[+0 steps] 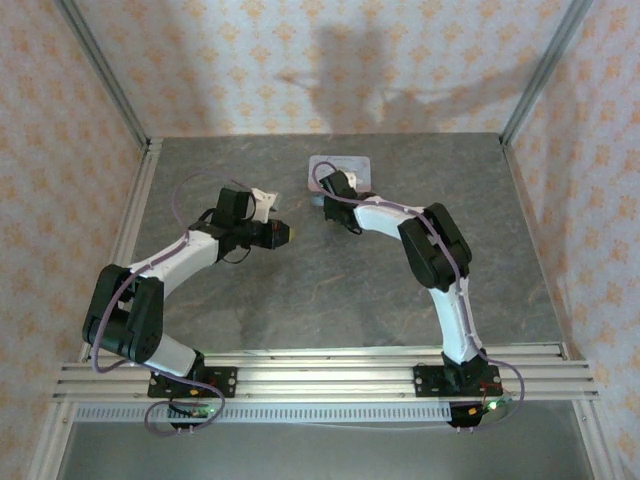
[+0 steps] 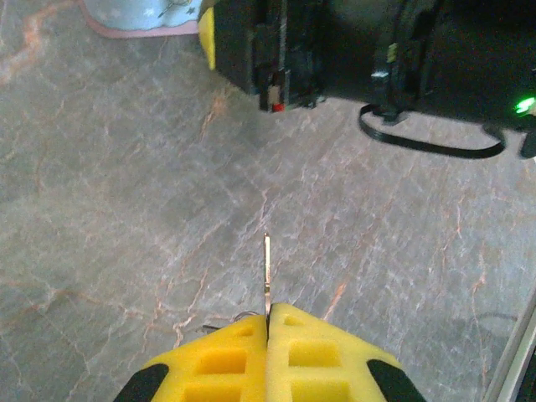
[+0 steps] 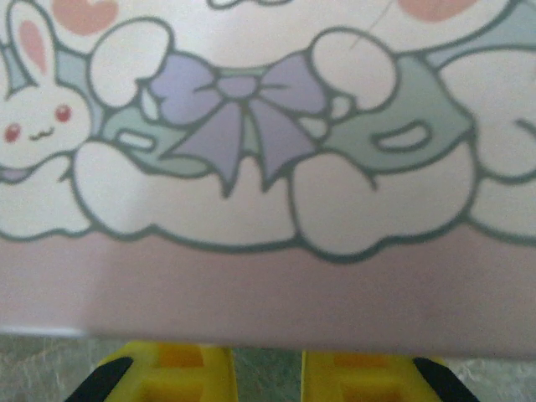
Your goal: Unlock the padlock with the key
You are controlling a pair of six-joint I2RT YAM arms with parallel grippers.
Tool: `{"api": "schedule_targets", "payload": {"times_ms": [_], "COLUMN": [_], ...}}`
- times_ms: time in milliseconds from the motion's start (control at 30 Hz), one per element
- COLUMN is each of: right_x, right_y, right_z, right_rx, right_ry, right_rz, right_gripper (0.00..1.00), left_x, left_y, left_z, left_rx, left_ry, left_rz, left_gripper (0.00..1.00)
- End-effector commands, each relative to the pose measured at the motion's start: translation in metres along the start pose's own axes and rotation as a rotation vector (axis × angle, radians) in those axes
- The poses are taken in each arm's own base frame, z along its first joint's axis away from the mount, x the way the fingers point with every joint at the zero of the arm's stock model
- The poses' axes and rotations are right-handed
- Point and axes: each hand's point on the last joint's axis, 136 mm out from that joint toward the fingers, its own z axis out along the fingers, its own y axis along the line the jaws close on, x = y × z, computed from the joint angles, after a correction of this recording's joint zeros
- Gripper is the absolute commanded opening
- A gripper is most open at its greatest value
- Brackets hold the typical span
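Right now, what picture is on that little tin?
The tin shows white cartoon bunnies and a lilac bow, pink-edged; clearest in the right wrist view.

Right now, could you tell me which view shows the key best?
The left wrist view: the key juts from the shut left gripper, clear against the table. From above it is too small; the right wrist camera faces the tin.

Top external: high behind the arm bases [image 1: 195,382], looking down and forward over the whole table [image 1: 330,300]. Left wrist: low over it, looking past the left gripper [image 2: 268,311] toward the right arm [image 2: 419,50] and a corner of the tin [image 2: 138,17]. Right wrist: pressed close against that same tin's printed lid.
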Motion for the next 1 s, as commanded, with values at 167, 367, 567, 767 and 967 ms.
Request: {"api": "schedule_targets", "payload": {"times_ms": [167,367,567,767,967], "right_x": [0.015,0.05,0.074,0.079,0.071], "right_y": [0.009,0.03,0.046,0.066,0.084], "right_z": [-0.046,-0.073,-0.101,-0.123,-0.141], "right_rx": [-0.087,-0.191,-0.284,-0.369,-0.453], "right_ry": [0.021,0.138,0.265,0.387,0.447], "right_rz": [0.032,0.072,0.192,0.253,0.292], "right_gripper": [0.03,0.01,0.0,0.0,0.0], "left_x": [0.004,0.042,0.068,0.073,0.06], "left_y": [-0.018,-0.025,-0.019,-0.022,-0.027], "left_z": [-0.008,-0.003,-0.006,0.002,0.014], "left_rx": [0.019,0.039,0.03,0.086,0.144], "left_ry": [-0.062,-0.006,-0.024,-0.043,-0.09], "left_rz": [0.088,0.163,0.186,0.176,0.144], "left_gripper": [0.0,0.0,0.0,0.0,0.0]}}
